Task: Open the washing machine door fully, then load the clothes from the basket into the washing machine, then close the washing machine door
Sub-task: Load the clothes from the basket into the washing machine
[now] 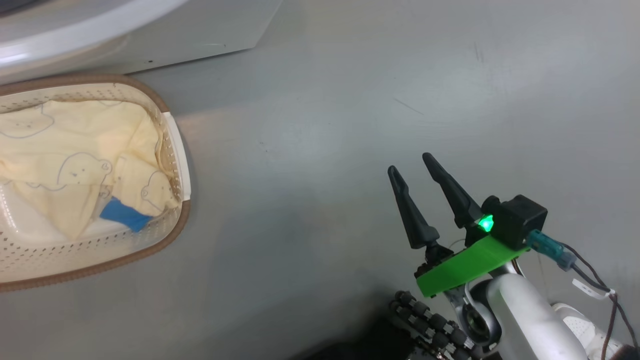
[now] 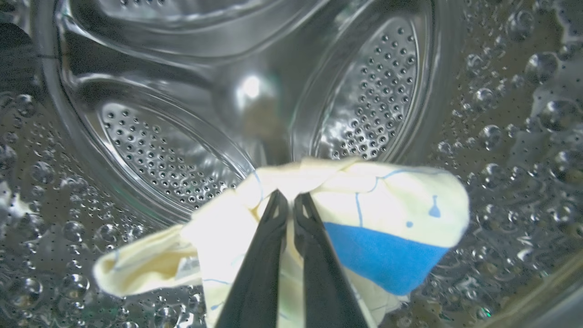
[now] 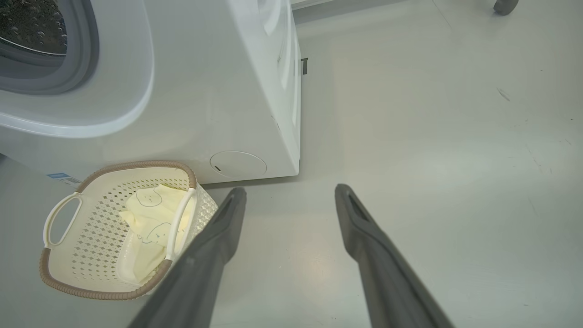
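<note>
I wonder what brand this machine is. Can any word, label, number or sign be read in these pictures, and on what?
None can be read.
Small blue sticker at the big white washing machine's lower corner: too small and blurred to read.
Pale yellow clothes: blue cartoon drawings, no words.

The drum (image 2: 159, 150) is shiny metal, full of small holes. The clothes (image 2: 387, 200) are soft cloth. The basket (image 1: 75, 247) is smooth plastic with holes. The washer (image 3: 205, 91) is smooth, glossy white. The floor (image 1: 350, 100) is smooth, with a faint shine.
</note>
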You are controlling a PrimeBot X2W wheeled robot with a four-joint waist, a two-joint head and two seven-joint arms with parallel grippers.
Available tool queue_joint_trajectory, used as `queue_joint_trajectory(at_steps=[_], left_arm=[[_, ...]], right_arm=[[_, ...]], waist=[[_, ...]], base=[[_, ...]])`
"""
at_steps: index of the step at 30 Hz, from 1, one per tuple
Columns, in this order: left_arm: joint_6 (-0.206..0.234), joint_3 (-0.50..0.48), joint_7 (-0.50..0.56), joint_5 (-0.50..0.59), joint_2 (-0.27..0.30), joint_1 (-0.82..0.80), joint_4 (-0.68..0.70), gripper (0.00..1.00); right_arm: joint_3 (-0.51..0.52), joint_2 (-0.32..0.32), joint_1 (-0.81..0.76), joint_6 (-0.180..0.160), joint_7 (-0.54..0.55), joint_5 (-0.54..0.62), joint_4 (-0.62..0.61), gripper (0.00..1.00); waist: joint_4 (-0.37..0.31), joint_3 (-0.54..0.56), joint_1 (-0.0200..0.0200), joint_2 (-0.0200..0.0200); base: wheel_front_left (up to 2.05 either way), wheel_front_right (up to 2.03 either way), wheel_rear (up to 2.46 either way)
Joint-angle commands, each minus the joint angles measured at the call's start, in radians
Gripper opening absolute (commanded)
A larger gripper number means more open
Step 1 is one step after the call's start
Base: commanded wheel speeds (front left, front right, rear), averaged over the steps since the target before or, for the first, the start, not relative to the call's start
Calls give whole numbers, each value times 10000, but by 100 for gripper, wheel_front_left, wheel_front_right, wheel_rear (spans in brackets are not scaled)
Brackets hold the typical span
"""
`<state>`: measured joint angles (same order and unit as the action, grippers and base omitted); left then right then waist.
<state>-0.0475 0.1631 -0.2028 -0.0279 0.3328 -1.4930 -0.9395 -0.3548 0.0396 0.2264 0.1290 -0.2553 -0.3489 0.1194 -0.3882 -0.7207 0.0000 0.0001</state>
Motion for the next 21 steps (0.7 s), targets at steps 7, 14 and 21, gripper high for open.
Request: queue_joint_trajectory(at_steps=[7,14,21], left_arm=[[454,93,-522,262,595,-624,33,0],[332,468,-252,473,785,-745,-1114,0],[71,931,377,663,642,-965,-2029,0]], right_arm=[[-246,106,-357,17,-65,-49,-271,100],[-398,106,-500,17,-65,-75,-190,100],[-340,106,-666,17,-65,-34,-97,100]], waist=[[-144,-153,0,-1],[-316,60,0,-1],[-353,334,0,-1]], base=[[0,0,0],[0,0,0],[0,0,0]])
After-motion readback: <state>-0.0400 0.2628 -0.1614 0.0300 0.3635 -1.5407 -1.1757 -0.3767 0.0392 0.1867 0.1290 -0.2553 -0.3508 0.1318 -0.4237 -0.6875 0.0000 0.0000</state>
